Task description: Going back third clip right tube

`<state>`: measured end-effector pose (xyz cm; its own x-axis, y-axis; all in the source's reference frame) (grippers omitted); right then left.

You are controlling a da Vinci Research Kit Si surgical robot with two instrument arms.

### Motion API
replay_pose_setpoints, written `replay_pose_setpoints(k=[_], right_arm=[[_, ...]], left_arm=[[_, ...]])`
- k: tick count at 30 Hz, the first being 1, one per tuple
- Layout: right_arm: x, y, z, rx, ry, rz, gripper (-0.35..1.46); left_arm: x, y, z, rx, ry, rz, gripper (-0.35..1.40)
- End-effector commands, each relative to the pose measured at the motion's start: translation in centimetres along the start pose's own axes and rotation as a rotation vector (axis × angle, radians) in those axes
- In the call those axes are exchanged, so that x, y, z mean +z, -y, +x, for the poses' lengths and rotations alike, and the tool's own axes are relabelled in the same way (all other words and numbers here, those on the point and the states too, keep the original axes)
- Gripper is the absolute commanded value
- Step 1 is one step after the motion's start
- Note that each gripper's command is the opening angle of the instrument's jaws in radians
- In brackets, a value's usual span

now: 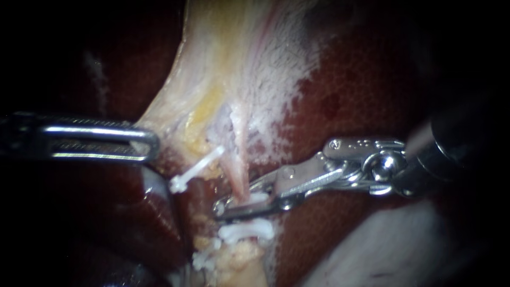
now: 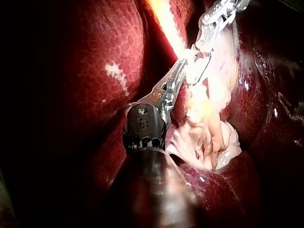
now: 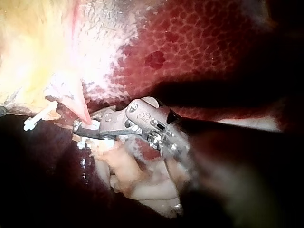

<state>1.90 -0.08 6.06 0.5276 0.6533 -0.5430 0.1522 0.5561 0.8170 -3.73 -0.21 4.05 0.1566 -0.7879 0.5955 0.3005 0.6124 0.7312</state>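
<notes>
Since the step in hand is judged to be the backing-out of the right instrument (image 1: 228, 208), a slender steel shaft with a hinged two-pronged tip, its jaws are entered first: parted, straddling the narrow pink right tube (image 1: 238, 178) and the white plastic clip (image 1: 259, 198) seated across it between them. Also listed: a second white clip (image 1: 247, 231), apparently on the same tube, just below the jaws; a slanted white clip (image 1: 195, 169), near, toward the left instrument. Entry for the left instrument (image 1: 144, 143), long slotted steel jaws: closed on the edge of the pale yellow-white sheet of tissue (image 1: 234, 64), drawing it taut. Handling note: part the jaws enough to clear the clip on both sides, then back straight out along the shaft's own line, without twist or lift, lest a prong catch the clip or drag the tube; the left hold should not shift, so the tube does not slacken. Surface: dark red mottled liver (image 1: 361, 101), wet, glistening, likely soft, close under the right shaft. Room: tight at the tip, between the clips; open behind, toward the right. No bench in view; surroundings dark. One pale blurred mass (image 1: 404, 250) below the right shaft: nature cannot be told.
</notes>
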Motion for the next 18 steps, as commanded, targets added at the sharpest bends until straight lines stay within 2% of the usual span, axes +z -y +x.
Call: replay_pose_setpoints(k=[1, 11, 14, 18], right_arm=[[0.00, 0.00, 0.00, 0.000, 0.003, -0.001, -0.35], [0.03, 0.02, 0.01, -0.001, 0.001, 0.001, -0.35], [0.04, 0.01, 0.02, -0.007, -0.024, -0.015, -0.01], [0.04, -0.01, 0.03, -0.048, -0.057, -0.014, 0.30]], left_arm=[[0.00, 0.00, 0.00, 0.001, 0.000, 0.001, -0.35], [0.00, 0.00, 0.00, 0.001, 0.000, 0.001, -0.35], [0.00, 0.00, 0.00, 0.001, 0.000, 0.001, -0.35], [0.00, 0.00, 0.00, 0.001, 0.000, 0.001, -0.35]])
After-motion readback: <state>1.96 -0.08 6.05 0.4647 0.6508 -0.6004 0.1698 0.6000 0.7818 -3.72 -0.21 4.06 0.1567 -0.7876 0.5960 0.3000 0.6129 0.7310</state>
